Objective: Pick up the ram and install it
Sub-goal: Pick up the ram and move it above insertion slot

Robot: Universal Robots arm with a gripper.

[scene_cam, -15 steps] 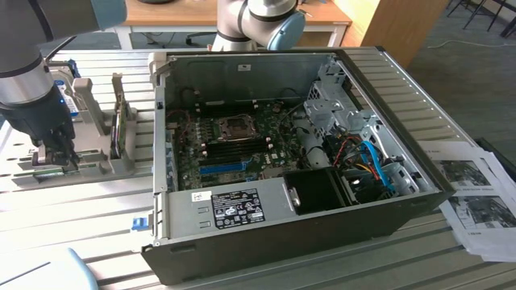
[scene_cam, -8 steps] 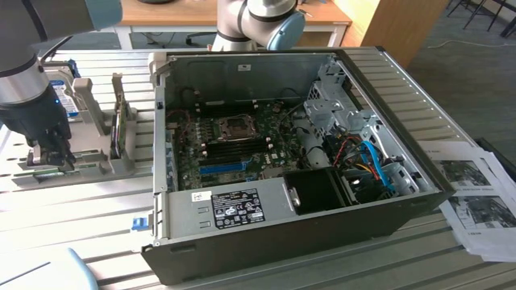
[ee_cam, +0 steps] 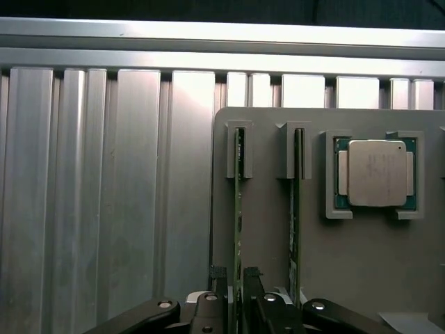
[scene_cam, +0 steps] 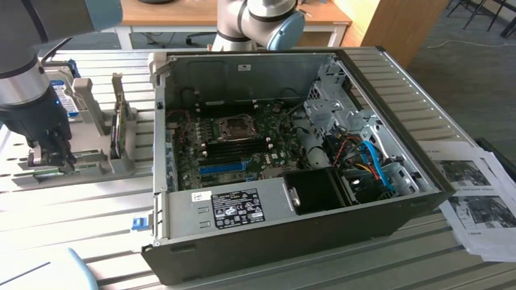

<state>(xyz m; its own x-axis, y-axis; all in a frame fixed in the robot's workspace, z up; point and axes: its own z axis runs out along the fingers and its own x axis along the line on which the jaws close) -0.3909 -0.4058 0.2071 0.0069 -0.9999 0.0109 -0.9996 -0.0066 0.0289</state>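
The tool (ee_cam: 235,280) stood open astride the ram (ee_cam: 238,202), which sat on edge in its grey holder (ee_cam: 268,236) on the counter (ee_cam: 104,181), near the computer case (scene_cam: 241,257). The pick-up looked barely begun: nothing gripped, nothing lifted, fitting all left to do

Arm (scene_cam: 20,78) upright at the exterior view's left, pincer (scene_cam: 50,156) pointing down, fingers (ee_cam: 219,278) slightly parted

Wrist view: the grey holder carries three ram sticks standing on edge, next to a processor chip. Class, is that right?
Not quite. The wrist view shows two sticks, not three: one ram stick and a second ram stick, standing on edge in the grey holder, next to the processor chip.
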